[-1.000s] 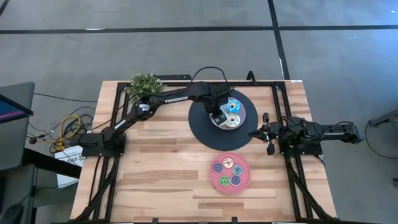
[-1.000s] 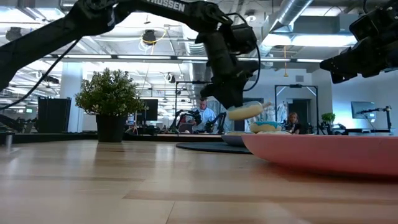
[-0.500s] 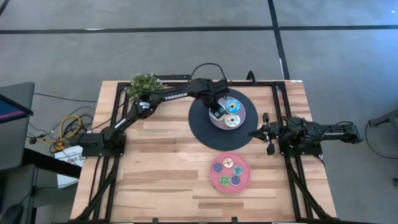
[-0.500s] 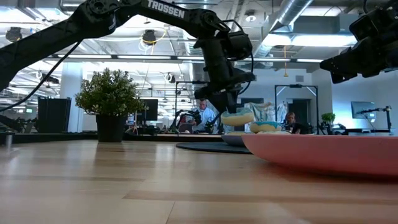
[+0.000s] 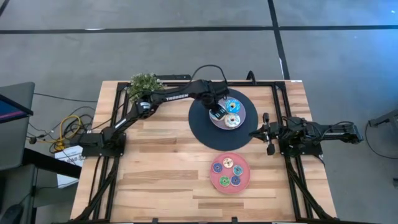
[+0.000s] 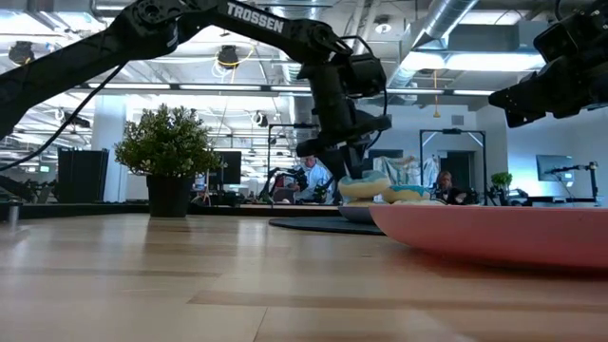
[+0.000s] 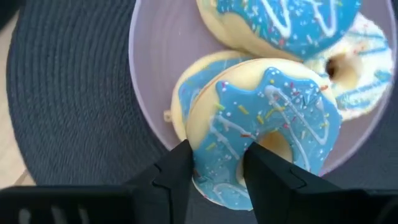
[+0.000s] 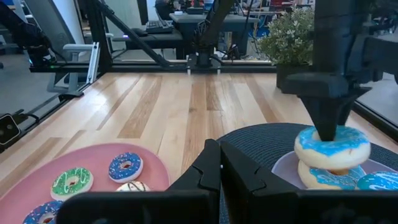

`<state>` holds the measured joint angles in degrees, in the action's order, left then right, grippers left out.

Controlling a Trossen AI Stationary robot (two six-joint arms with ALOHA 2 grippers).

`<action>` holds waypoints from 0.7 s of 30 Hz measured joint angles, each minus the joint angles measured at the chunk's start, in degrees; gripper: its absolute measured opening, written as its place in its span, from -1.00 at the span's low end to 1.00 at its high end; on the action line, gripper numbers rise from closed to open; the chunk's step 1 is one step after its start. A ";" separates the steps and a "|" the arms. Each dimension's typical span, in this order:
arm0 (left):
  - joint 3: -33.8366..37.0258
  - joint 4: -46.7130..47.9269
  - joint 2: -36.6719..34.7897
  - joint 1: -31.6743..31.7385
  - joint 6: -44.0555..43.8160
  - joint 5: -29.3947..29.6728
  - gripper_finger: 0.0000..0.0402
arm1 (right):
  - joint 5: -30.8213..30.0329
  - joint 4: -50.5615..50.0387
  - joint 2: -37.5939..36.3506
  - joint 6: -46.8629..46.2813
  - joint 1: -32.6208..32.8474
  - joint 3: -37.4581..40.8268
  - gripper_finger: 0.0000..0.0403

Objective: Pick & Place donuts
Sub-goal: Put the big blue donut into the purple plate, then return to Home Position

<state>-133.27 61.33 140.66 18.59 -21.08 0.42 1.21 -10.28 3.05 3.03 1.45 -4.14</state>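
Above the lavender plate [image 7: 155, 93] on the black disc [image 5: 202, 127], the left gripper [image 7: 217, 165] pinches a blue-iced donut [image 7: 267, 134] by its rim, resting atop another donut [image 7: 196, 90]. The right gripper [image 8: 219, 163] waits at the tabletop's [image 5: 155, 168] right edge, jaws closed and empty.

blue donut [image 7: 267, 134] pinched above the lavender plate [image 7: 155, 68]
tilted, resting on one other there; five small donuts [image 5: 229, 172] lie on the pink plate [image 5: 216, 181].
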 joint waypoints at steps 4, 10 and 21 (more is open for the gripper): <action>0.33 0.20 0.11 0.00 0.00 0.38 -0.28 | 0.00 0.00 0.00 0.00 0.00 0.00 -1.00; 0.33 -1.64 0.09 0.01 0.07 0.40 -0.07 | 0.00 0.00 0.00 0.00 0.00 0.00 -1.00; -1.55 -2.72 -0.88 1.01 1.54 -0.08 0.07 | 0.00 0.00 0.00 0.00 0.02 0.02 -1.00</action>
<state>-134.82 58.61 139.78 19.59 -19.54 0.34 1.21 -10.28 3.05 3.03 1.47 -4.12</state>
